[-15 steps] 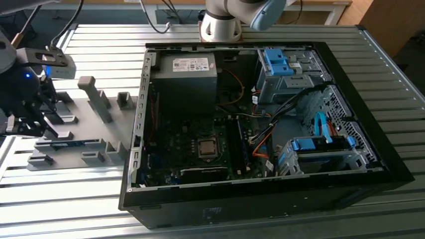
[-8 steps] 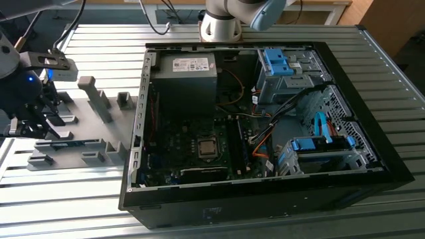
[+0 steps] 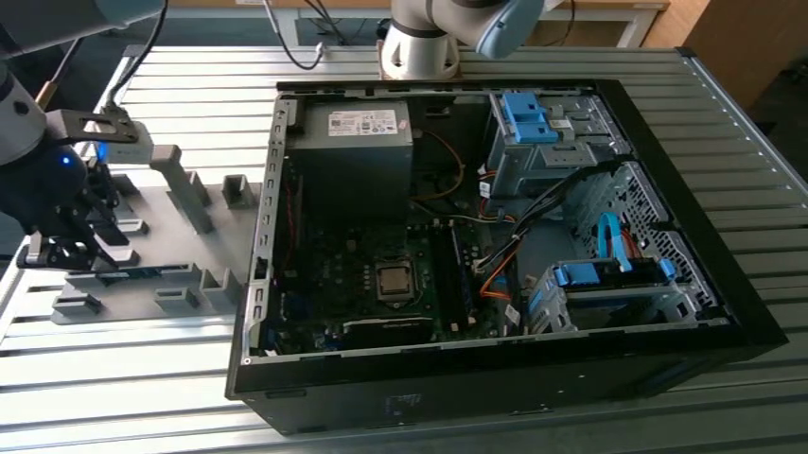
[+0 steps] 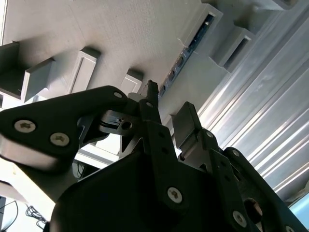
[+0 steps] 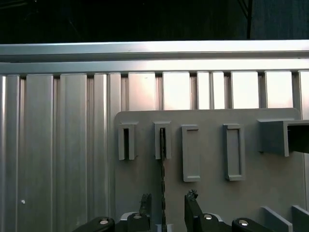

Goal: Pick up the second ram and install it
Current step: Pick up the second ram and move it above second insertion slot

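Pickup is not complete. The second ram [image 5: 162, 179], a thin green board seen edge-on, stands in a slot of the matte grey holder plate [image 5: 270, 183] on the ribbed aluminium table [image 5: 58, 145], outside the open computer case [image 3: 707, 312]. The pincer [image 5: 168, 198] is partly open, with one black finger on each side of the board and neither clamping it. Installation is not yet done.

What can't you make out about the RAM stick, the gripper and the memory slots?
Second ram: edge-on in the first wrist view, so its chip faces are hidden; the picture's edge cuts off its near end.
Gripper: in the second wrist view its body hides the stick's near end, so contact with the open jaws is unclear.
Memory slots in the computer case: too dark and small in the exterior view to tell what is seated.
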You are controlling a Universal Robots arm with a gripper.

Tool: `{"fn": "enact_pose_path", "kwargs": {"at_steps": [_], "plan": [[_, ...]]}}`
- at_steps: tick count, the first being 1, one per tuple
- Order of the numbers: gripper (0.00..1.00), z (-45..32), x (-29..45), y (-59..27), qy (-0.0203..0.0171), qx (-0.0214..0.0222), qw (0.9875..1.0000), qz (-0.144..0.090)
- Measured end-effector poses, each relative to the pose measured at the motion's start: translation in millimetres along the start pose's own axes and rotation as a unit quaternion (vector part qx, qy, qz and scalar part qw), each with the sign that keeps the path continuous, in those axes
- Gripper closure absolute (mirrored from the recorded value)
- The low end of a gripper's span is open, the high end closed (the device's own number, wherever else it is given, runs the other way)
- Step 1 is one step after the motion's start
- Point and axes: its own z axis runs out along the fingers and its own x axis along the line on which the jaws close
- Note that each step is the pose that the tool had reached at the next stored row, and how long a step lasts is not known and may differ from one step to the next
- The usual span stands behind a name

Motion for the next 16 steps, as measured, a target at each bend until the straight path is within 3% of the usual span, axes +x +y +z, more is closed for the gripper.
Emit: {"fn": "enact_pose_path", "kwargs": {"at_steps": [16], "plan": [[0.6, 23.9, 3.4, 0.2, -0.0001, 0.0, 1.0, -0.001]]}}
